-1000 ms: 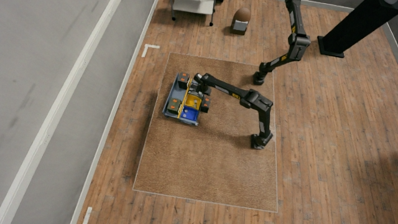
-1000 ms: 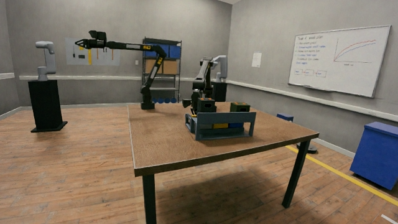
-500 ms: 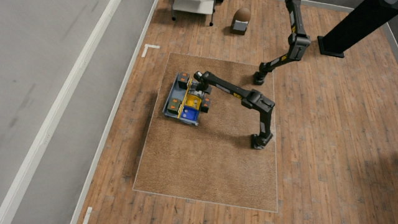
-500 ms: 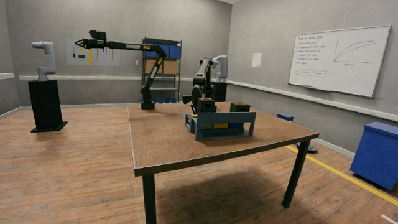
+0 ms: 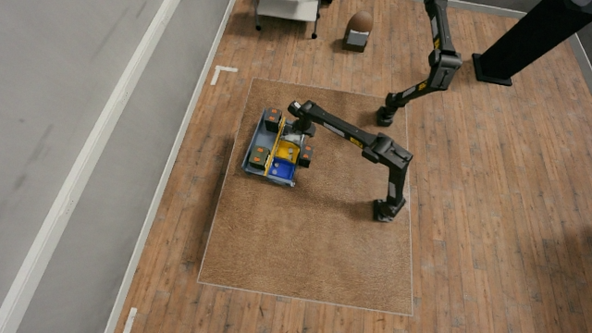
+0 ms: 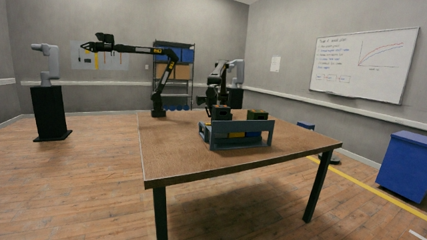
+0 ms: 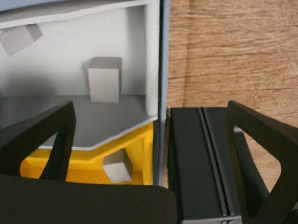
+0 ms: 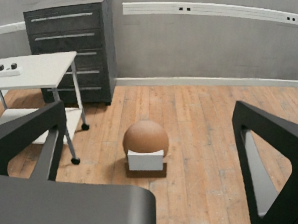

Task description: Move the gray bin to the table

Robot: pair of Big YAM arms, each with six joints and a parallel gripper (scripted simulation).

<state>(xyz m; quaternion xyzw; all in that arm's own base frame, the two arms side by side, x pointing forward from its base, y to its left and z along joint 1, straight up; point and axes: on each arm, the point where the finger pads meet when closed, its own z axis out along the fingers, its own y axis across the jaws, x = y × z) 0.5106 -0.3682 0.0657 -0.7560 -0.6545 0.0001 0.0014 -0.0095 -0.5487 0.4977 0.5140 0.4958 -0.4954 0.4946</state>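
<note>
Left wrist view: the gray bin (image 5: 293, 138) (image 7: 55, 60) is seated on the shelf (image 5: 264, 138) (image 6: 243, 126) (image 7: 163, 60); the left end effector (image 5: 306, 131) (image 6: 209, 111) (image 7: 150, 110) is held wide across its side, presumably so the wall can be pinched.

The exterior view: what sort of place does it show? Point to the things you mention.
Probably a robotics lab or workshop: a whiteboard (image 6: 363, 65) with a plotted graph, gray robot arms on black stands, and a tool panel (image 6: 111, 61) on the wall.
</note>
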